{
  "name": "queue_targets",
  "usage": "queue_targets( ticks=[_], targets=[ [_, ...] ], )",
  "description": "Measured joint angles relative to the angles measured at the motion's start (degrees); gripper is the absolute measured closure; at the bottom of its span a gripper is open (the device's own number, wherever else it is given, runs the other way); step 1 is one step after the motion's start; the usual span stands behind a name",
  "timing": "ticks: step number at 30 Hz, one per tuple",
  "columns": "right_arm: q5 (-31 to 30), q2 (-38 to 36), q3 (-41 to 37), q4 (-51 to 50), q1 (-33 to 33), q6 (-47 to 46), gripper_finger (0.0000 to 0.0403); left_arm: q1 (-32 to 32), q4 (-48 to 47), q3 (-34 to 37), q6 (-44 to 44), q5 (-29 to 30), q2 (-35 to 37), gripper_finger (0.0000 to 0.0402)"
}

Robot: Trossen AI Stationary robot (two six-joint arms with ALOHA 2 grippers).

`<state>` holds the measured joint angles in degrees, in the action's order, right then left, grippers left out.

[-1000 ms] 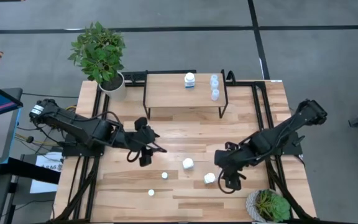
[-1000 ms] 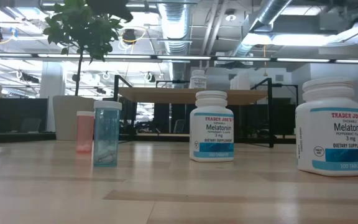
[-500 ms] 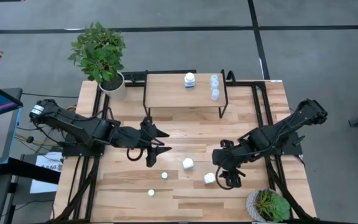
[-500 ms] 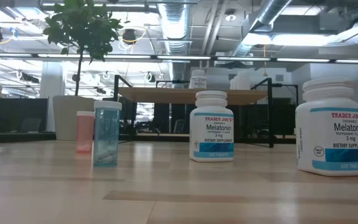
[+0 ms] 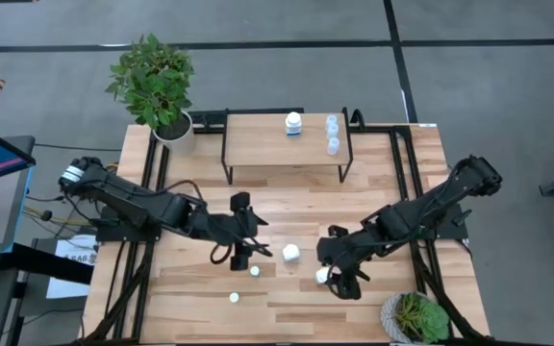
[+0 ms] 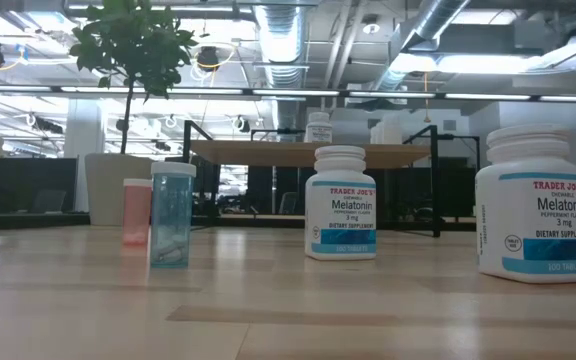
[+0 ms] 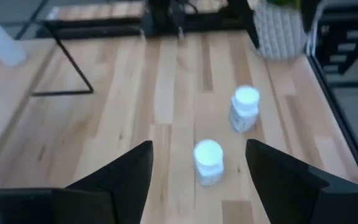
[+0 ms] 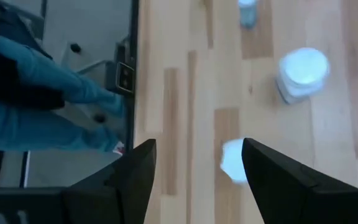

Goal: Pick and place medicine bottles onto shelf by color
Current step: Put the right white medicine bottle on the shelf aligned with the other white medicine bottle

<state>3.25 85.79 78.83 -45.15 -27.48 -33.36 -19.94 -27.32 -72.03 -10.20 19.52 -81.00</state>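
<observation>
Medicine bottles are split between shelf and table in the high view: on the shelf (image 5: 258, 144), upper centre of the frame, stand one white bottle (image 5: 293, 122) and a short column of pale blue bottles (image 5: 332, 134) near its right end, while four are loose on the planks below, a chunky white bottle (image 5: 290, 253) at centre, another white bottle (image 5: 324, 275) to its lower right, a small bottle (image 5: 255, 271) to its lower left and a second small one (image 5: 234, 297) lower still. The left gripper (image 5: 245, 252) hangs spread and empty just beside the first small bottle; the right gripper (image 5: 342, 281) hangs spread and empty well above the lower-right white bottle. The low view shows no arm, only a yellowish vial at the left edge, a pink-orange vial (image 6: 136, 211), a blue vial (image 6: 172, 214) and two labelled white bottles (image 6: 340, 203) standing upright. In the left wrist view, two white-capped bottles (image 7: 208, 161) lie ahead between the parted fingers (image 7: 120, 180), nothing clasped. In the right wrist view a pale cap (image 8: 233, 160) shows between the parted fingers (image 8: 277, 174). I judge both arms to be in approach: each must next lower around its bottle, centre it, then close.
</observation>
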Motion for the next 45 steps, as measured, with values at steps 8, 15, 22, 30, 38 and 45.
queue_targets(
  ticks=[8,15,22,30,38,45],
  targets=[
    [-1.84,4.09,0.07,-2.41,-0.94,3.62,0.0142,-0.31,-2.01,-2.53,-2.03,0.58,-6.48,0.0156],
    [-1.8,9.1,0.01,-4.87,-1.39,5.35,0.0142,0.04,-0.91,-2.93,-2.8,2.2,-9.47,0.0156],
    [-1.97,13.39,0.04,-5.23,-1.43,5.35,0.0142,0.02,-0.2,-2.97,-3.7,3.86,-9.21,0.0156],
    [-2.13,15.83,0.04,-5.82,-0.88,4.94,0.0142,0.04,-0.19,-2.95,-3.58,3.79,-9.08,0.0156],
    [-4.15,15.83,0.04,-5.81,-1.08,6.94,0.0143,0.03,-0.18,-2.92,-3.55,3.7,-9.08,0.0156],
    [-6.22,16.62,-0.03,-5.4,-1.03,8.39,0.0143,0.04,-0.16,-2.92,-3.53,3.31,-9.08,0.0156]
  ],
)
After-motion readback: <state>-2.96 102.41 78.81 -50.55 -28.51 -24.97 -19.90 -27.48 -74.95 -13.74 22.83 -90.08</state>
